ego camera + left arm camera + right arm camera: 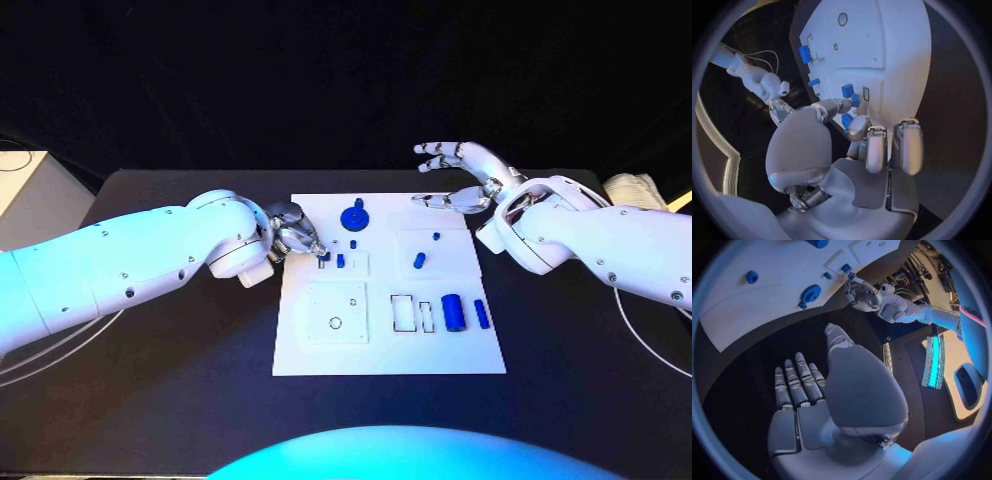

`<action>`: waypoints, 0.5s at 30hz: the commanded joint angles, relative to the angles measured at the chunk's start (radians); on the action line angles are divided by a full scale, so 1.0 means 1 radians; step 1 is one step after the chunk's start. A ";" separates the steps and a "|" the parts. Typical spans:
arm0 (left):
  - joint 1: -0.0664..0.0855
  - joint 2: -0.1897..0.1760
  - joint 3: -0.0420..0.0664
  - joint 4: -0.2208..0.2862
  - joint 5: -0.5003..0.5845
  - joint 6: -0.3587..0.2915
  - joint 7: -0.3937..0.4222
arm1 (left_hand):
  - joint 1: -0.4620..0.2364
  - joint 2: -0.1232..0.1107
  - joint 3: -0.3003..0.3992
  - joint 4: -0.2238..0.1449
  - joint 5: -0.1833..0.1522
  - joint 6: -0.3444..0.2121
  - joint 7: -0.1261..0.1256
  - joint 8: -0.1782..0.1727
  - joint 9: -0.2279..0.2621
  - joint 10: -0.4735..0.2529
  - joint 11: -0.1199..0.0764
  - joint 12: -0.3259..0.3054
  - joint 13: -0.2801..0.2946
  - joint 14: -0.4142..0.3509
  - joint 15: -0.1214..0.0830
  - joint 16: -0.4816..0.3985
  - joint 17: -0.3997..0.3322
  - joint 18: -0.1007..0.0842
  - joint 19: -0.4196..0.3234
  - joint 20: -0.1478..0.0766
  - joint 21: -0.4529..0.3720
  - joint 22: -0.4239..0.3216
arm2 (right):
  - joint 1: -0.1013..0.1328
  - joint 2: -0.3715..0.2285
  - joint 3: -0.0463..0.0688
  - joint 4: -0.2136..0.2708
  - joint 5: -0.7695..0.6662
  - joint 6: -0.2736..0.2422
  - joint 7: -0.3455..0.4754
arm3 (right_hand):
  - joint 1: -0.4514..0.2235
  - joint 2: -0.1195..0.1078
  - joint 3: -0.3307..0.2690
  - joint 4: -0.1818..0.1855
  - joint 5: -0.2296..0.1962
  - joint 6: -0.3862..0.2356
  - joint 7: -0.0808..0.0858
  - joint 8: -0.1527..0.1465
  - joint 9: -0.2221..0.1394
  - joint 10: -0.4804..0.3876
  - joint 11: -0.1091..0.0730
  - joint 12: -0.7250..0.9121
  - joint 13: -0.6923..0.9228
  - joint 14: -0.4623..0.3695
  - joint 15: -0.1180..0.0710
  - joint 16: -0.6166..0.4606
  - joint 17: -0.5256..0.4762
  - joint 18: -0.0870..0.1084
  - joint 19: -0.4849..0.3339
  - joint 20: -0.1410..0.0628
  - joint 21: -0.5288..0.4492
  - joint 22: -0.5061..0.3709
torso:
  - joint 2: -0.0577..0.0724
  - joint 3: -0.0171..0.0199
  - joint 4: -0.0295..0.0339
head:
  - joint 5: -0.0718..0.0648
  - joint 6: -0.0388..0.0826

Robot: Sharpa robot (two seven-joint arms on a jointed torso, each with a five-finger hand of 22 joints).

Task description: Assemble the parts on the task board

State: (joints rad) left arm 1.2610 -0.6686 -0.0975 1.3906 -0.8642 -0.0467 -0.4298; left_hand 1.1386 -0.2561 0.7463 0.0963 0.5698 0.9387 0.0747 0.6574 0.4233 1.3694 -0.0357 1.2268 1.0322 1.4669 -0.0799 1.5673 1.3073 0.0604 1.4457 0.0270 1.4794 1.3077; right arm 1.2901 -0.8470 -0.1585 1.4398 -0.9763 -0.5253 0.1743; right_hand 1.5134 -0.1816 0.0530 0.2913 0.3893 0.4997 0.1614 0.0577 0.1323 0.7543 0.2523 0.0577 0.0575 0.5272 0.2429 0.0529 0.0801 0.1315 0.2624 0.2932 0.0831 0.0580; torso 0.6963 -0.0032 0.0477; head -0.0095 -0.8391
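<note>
Black table (173, 400), white board (387, 350) mid-frame; my left hand (293, 232) is pinching a small blue part (846, 120) at the board's upper-left edge, I judge for seating nearby; my right hand (459, 175) is hovering open, upper right

I see a matt white task board (389, 355) on the matt black bench (173, 400). The blue parts (453, 313) look like smooth plastic. My arms (130, 265) are glossy white shells; the left hand (296, 233) looks like brushed silver metal.

You have one white task board (389, 340), two hands, and about eight blue parts on it.
</note>
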 commanded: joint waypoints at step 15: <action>0.024 0.043 -0.010 -0.042 -0.062 0.093 -0.069 | -0.015 0.009 0.068 -0.089 0.004 0.067 -0.049 0.030 0.239 0.033 -0.009 0.027 0.037 0.104 -0.013 0.003 0.263 -0.020 0.014 -0.004 0.009 0.106 | 0.000 0.001 0.000 0.001 -0.002 0.009 0.010 | -0.002 0.009 0.010 0.000 -0.003 0.008 0.135 0.006 0.001 0.009 0.001 0.001 0.001 0.006 -0.001 0.000 -0.002 -0.016 -0.006 0.000 0.004 -0.001 | -0.002 -0.0018 0.0013 | 0.000 -0.010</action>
State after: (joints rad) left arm 1.2834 -0.6284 -0.1075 1.3489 -0.9105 -0.0016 -0.4783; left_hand 1.1193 -0.2571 0.7381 0.0879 0.5696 0.9510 0.0764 0.6575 0.4233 1.3946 -0.0431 1.2510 1.0688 1.4670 -0.0877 1.5673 1.3073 0.0605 1.4565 0.0236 1.4829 1.3076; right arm 1.2904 -0.8466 -0.1585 1.4399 -0.9751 -0.5253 0.1739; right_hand 1.5134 -0.1816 0.0588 0.2914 0.3893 0.4997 0.1614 0.0577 0.1323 0.7543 0.2523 0.0577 0.0575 0.5272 0.2429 0.0529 0.0801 0.1316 0.2624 0.2932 0.0831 0.0581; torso 0.6952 -0.0044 0.0490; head -0.0098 -0.8480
